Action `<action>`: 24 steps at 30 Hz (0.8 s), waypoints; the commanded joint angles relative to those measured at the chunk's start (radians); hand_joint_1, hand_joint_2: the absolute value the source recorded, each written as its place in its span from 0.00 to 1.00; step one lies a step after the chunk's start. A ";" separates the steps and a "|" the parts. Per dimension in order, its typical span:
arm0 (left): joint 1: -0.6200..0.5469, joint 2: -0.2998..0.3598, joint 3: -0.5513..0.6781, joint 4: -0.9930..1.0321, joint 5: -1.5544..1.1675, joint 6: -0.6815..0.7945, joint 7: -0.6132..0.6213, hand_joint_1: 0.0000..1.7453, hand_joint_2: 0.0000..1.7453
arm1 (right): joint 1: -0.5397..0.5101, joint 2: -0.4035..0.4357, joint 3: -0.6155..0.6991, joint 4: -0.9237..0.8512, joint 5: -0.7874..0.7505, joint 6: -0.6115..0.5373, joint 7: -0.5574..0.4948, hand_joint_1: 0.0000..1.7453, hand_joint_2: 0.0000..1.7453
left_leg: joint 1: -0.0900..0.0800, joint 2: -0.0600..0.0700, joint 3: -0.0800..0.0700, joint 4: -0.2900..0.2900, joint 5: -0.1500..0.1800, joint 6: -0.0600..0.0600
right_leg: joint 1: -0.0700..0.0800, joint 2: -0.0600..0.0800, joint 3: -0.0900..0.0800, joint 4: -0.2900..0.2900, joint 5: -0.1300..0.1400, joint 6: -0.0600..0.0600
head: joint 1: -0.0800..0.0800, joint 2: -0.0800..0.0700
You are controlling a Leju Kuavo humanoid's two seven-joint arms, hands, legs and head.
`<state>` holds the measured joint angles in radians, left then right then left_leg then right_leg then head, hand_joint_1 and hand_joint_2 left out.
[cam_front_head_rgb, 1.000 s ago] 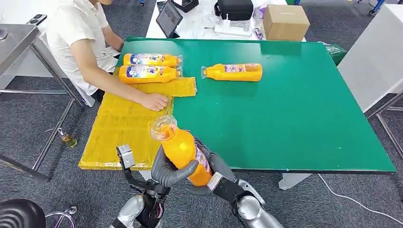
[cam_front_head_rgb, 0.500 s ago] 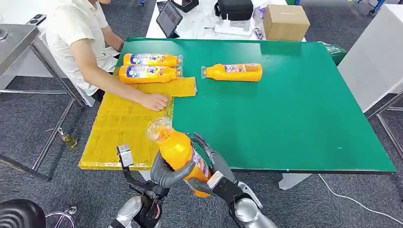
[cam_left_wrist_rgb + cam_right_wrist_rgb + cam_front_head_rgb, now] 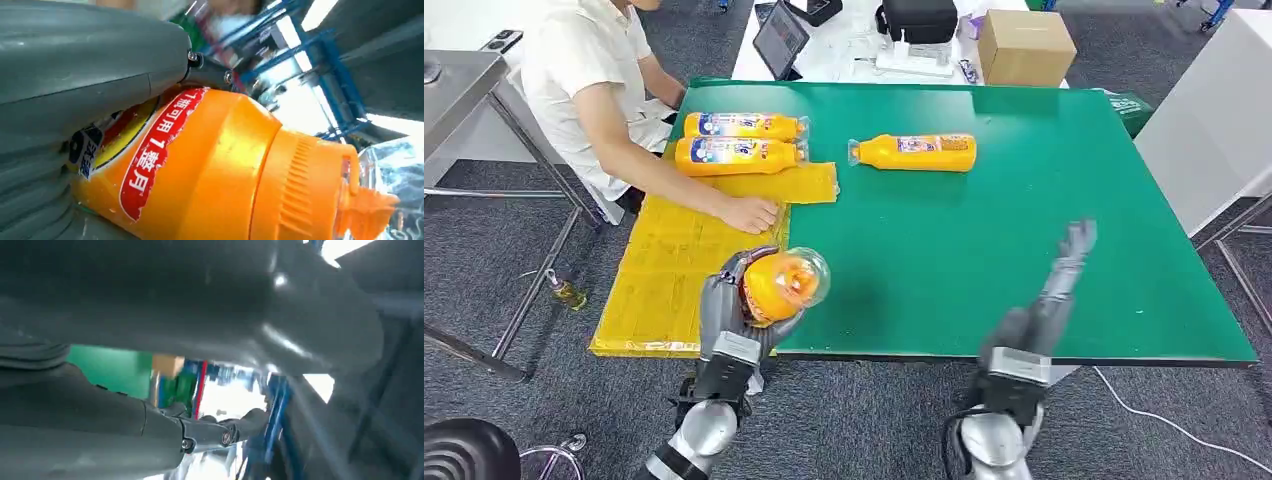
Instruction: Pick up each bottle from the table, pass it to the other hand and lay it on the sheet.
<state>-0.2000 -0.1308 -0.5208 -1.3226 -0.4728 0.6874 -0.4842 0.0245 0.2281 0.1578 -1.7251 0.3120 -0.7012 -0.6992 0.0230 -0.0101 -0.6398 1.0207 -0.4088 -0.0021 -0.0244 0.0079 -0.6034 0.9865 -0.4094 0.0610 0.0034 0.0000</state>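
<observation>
Since one second ago, my right hand (image 3: 1064,270) has let go of the held bottle (image 3: 776,287) and swung out to the right over the green table (image 3: 1024,250), fingers (image 3: 1079,238) straight, apart and holding nothing; the bottle has passed wholly to my left hand (image 3: 729,300), which has carried it left to the near table edge. Left-hand fingers (image 3: 716,290) are clamped round the bottle's body, its clear-capped end turned up toward the head camera; the left wrist view shows the grey thumb (image 3: 90,55) pressed on the red-and-yellow label, with the orange ribbed cap (image 3: 310,195) beyond the grasp. The held bottle hangs above the seam where the yellow sheet (image 3: 664,280) meets the green table, touching neither as far as I can tell. Farther out, two bottles (image 3: 739,140) lie side by side at the sheet's far end, and a single bottle (image 3: 914,152) lies on bare green, well apart from both hands. A person (image 3: 589,70) sits at the table's left side with one hand (image 3: 749,214) flat on the sheet. Beyond the table, a cardboard box (image 3: 1024,45) and a tablet (image 3: 779,38) rest on a white desk; grey carpet (image 3: 484,260) surrounds.
</observation>
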 commanded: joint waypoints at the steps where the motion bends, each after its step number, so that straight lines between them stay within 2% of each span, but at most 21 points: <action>1: -0.166 0.028 0.113 0.266 -0.539 -0.004 0.339 1.00 1.00 | 0.009 0.035 -0.172 0.013 -0.117 0.003 0.001 0.00 0.00 | 0.000 0.000 0.007 -0.002 -0.002 0.002 | 0.002 -0.002 0.008 -0.002 -0.002 -0.004 | 0.000 0.000; 2: -0.166 0.028 0.113 0.266 -0.539 -0.004 0.339 1.00 1.00 | 0.009 0.035 -0.172 0.013 -0.117 0.003 0.001 0.00 0.00 | 0.000 -0.001 0.004 -0.002 0.000 0.001 | 0.000 -0.002 0.005 -0.002 0.000 -0.002 | 0.000 0.000; 3: -0.214 0.019 0.121 0.366 -0.548 -0.024 0.350 1.00 1.00 | 0.000 0.019 -0.143 0.054 -0.129 0.003 0.001 0.00 0.00 | 0.000 -0.001 0.007 -0.003 0.000 0.001 | 0.001 -0.003 0.007 -0.003 0.000 -0.004 | 0.000 0.000; 6: -0.269 0.009 0.117 0.493 -0.563 -0.089 0.382 1.00 1.00 | -0.014 -0.001 -0.104 0.121 -0.163 0.003 0.001 0.00 0.00 | 0.000 -0.001 0.005 -0.002 0.001 0.001 | 0.001 -0.002 0.005 -0.002 0.000 -0.003 | 0.000 0.000; 9: -0.296 0.008 0.107 0.554 -0.591 -0.157 0.416 1.00 1.00 | -0.024 -0.017 -0.082 0.164 -0.162 0.003 0.001 0.00 0.00 | 0.001 0.001 0.009 -0.004 0.000 0.002 | 0.003 -0.001 0.009 -0.005 0.000 -0.005 | 0.000 0.000; 10: -0.307 0.004 0.114 0.577 -0.576 -0.193 0.426 0.83 1.00 | -0.024 -0.022 -0.079 0.180 -0.170 0.003 0.001 0.00 0.00 | 0.001 0.001 0.008 -0.003 0.000 0.001 | 0.002 -0.001 0.009 -0.004 0.000 -0.004 | -0.001 0.000; 14: -0.307 0.004 0.114 0.577 -0.576 -0.193 0.426 0.83 1.00 | -0.024 -0.022 -0.079 0.180 -0.170 0.003 0.001 0.00 0.00 | 0.001 0.001 0.008 -0.003 0.000 0.002 | 0.002 -0.001 0.009 -0.004 -0.001 -0.004 | 0.000 0.000; 16: -0.332 0.006 0.114 0.628 -0.562 -0.253 0.431 0.88 1.00 | -0.027 -0.036 -0.064 0.206 -0.190 0.011 0.001 0.00 0.00 | 0.001 0.001 0.007 -0.002 0.000 0.001 | 0.002 -0.001 0.008 -0.003 0.000 -0.003 | 0.001 0.000; 17: -0.353 0.007 0.139 0.675 -0.529 -0.276 0.434 0.64 1.00 | -0.031 -0.039 -0.058 0.229 -0.195 0.011 0.001 0.00 0.00 | 0.001 0.003 0.007 -0.002 0.000 0.001 | 0.002 0.001 0.006 -0.002 0.000 -0.003 | 0.000 0.000; 18: -0.353 0.007 0.139 0.675 -0.529 -0.276 0.434 0.64 1.00 | -0.031 -0.039 -0.058 0.229 -0.195 0.011 0.001 0.00 0.00 | 0.001 0.002 0.007 -0.002 0.000 0.001 | 0.002 0.001 0.007 -0.002 0.000 -0.003 | -0.001 0.000; 19: -0.353 0.006 0.151 0.683 -0.517 -0.273 0.434 0.33 1.00 | -0.031 -0.036 -0.064 0.240 -0.191 0.016 0.001 0.00 0.00 | 0.001 0.002 0.004 -0.001 0.000 0.000 | 0.002 0.001 0.005 -0.001 0.000 -0.003 | 0.000 0.000; 20: -0.353 0.006 0.151 0.683 -0.517 -0.273 0.434 0.33 1.00 | -0.031 -0.036 -0.064 0.240 -0.191 0.016 0.001 0.00 0.00 | 0.001 0.002 0.004 -0.001 0.000 0.000 | 0.002 0.000 0.004 -0.001 0.000 -0.003 | 0.000 0.000; 21: -0.353 0.006 0.151 0.683 -0.517 -0.273 0.434 0.21 1.00 | -0.031 -0.036 -0.064 0.240 -0.191 0.016 0.001 0.00 0.00 | 0.001 0.001 0.003 -0.001 0.001 0.000 | 0.001 0.000 0.003 -0.001 0.000 -0.002 | 0.000 0.000; 22: -0.352 0.004 0.158 0.694 -0.506 -0.272 0.427 0.17 1.00 | -0.027 -0.037 -0.063 0.247 -0.197 0.019 0.001 0.00 0.00 | 0.001 0.001 0.005 -0.001 0.000 0.000 | 0.002 0.000 0.005 -0.001 0.000 -0.003 | 0.000 0.000; 23: -0.351 0.002 0.166 0.700 -0.491 -0.273 0.417 0.04 1.00 | -0.027 -0.040 -0.060 0.251 -0.195 0.014 0.001 0.00 0.00 | 0.001 0.001 0.003 -0.001 0.000 0.000 | 0.002 0.000 0.003 -0.001 0.000 -0.002 | 0.000 0.000; 24: -0.349 0.003 0.168 0.703 -0.486 -0.275 0.411 0.00 1.00 | -0.026 -0.041 -0.059 0.256 -0.193 0.011 0.001 0.00 0.00 | 0.001 0.002 0.005 -0.001 0.000 0.001 | 0.002 0.001 0.006 -0.001 0.000 -0.003 | 0.000 0.000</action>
<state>-0.4889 -0.1225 -0.3979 -0.7789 -0.9953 0.4253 -0.0534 0.0278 0.2258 0.0763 -1.5865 0.1244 -0.6836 -0.6992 0.0236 -0.0100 -0.6404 1.0206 -0.4076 -0.0029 -0.0239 0.0080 -0.6036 0.9871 -0.4090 0.0608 0.0034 0.0000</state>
